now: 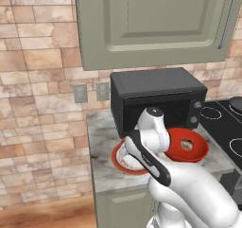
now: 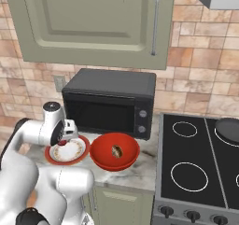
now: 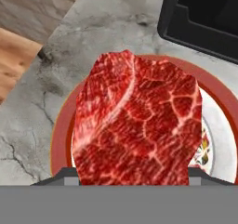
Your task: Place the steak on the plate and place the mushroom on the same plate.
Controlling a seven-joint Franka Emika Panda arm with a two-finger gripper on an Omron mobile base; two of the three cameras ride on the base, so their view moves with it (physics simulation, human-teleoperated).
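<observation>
Hand [image 2: 62, 140] at left of right base view, closed on steak [image 3: 139, 125], held over plate [image 2: 79, 155]. Mushroom [image 2: 116, 151] lies in red bowl [image 2: 100, 156], frame centre, just beside plate on counter [image 1: 101, 127].

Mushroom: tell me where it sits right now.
The mushroom lies in the red bowl on the marble counter, in front of the black microwave; in the right base view the plate is just left of that bowl.
</observation>
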